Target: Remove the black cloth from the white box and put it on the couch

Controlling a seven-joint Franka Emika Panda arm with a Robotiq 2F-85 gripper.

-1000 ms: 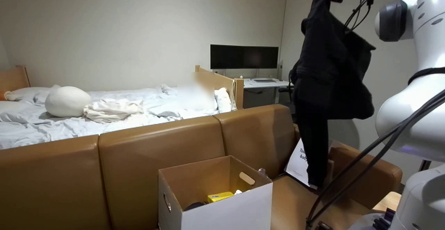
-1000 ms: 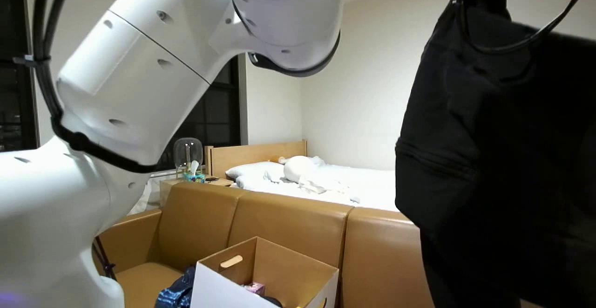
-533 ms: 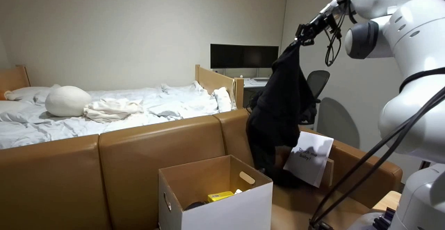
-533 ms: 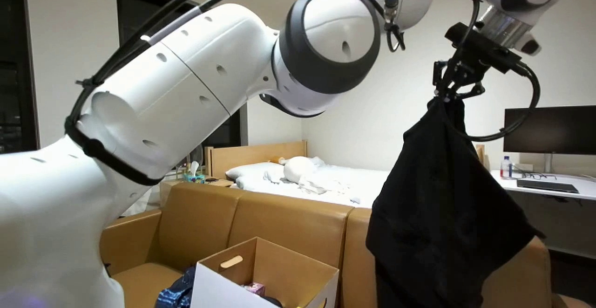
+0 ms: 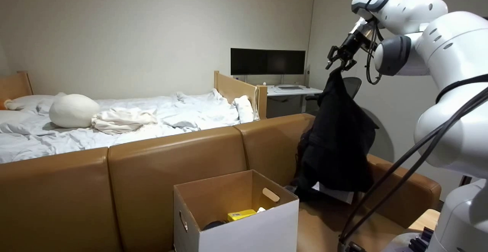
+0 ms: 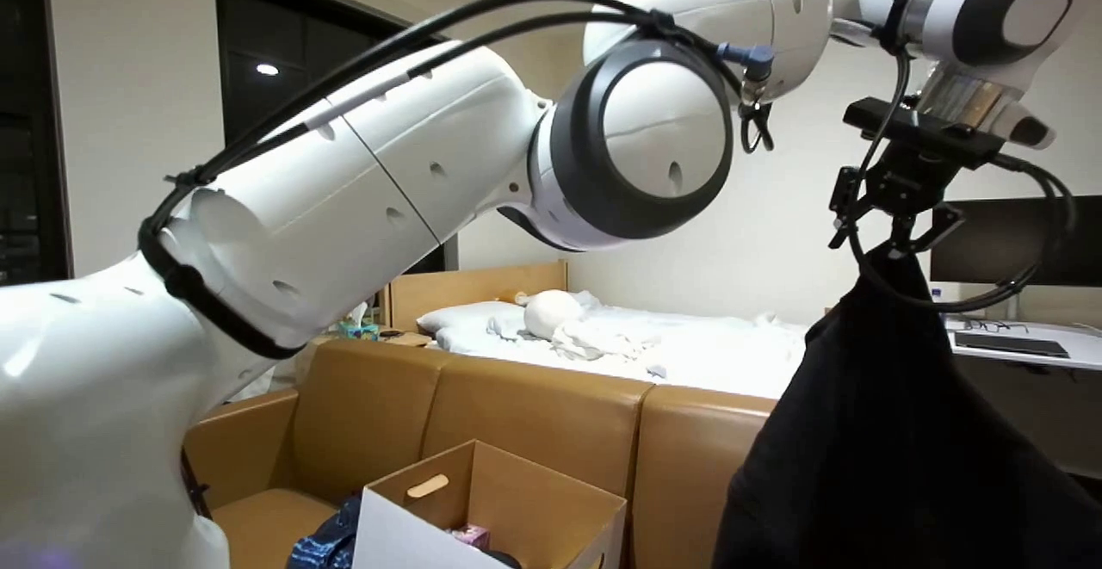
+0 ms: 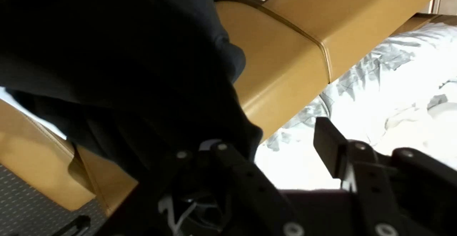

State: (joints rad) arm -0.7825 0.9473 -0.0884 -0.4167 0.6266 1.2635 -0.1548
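Note:
My gripper [image 5: 337, 66] stands open above the seat end of the couch [image 5: 175, 153], its fingers clearly apart in the wrist view. The black cloth [image 5: 339, 141] hangs from around one finger only; in the wrist view the cloth [image 7: 125, 68] covers that fingertip, while the opposite finger's pad [image 7: 326, 146] is bare. In an exterior view the cloth's lower end seems to reach the couch seat, partly in front of the armrest. The white box [image 5: 248, 229] sits upright on the couch, away from the cloth, and shows in both exterior views.
Inside the box lie a yellow packet [image 5: 241, 215] and other small items. A white paper sign [image 5: 335, 194] is mostly hidden behind the cloth. Shiny blue fabric [image 6: 327, 539] lies beside the box. Behind the couch are a bed [image 5: 171, 111] and a desk with a monitor [image 5: 267, 62].
My gripper has come down with the cloth towards the couch, and its jaws have parted from their hold. The cloth has swung and now hangs at one finger. The box has not moved.

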